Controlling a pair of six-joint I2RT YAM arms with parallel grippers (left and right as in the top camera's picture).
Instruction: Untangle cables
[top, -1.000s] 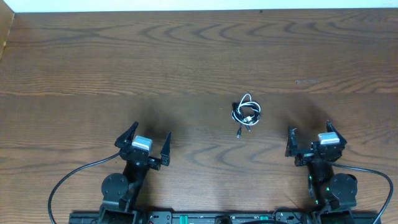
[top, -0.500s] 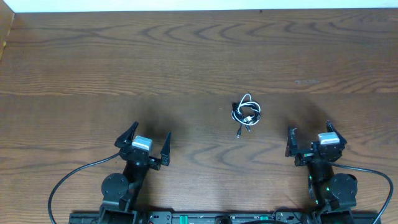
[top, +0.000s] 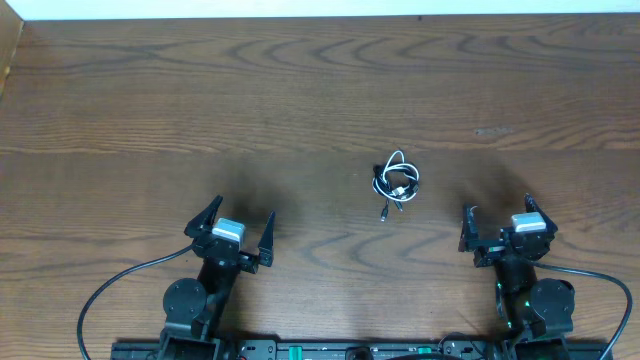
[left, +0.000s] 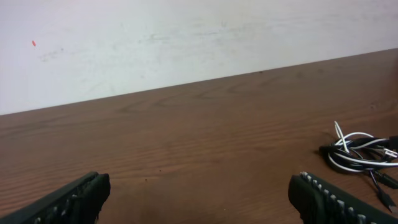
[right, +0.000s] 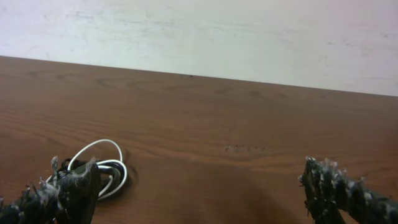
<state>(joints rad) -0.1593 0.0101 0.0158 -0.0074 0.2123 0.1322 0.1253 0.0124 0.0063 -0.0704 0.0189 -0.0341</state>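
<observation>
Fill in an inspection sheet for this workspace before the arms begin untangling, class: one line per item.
Surface: brown wooden table, grain running left to right.
Job's things: black and white cords in one small tangle, a plug end trailing toward the robot; nearer the right arm, touched by nothing.
Clutter: nothing seen.
End effectors: left end effector open and empty; right end effector open and empty; both short of the tangle.
Cables: black arm cables loop out from the arm bases at the near edge, apart from the cords.
Surroundings: white wall beyond the far edge.
</observation>
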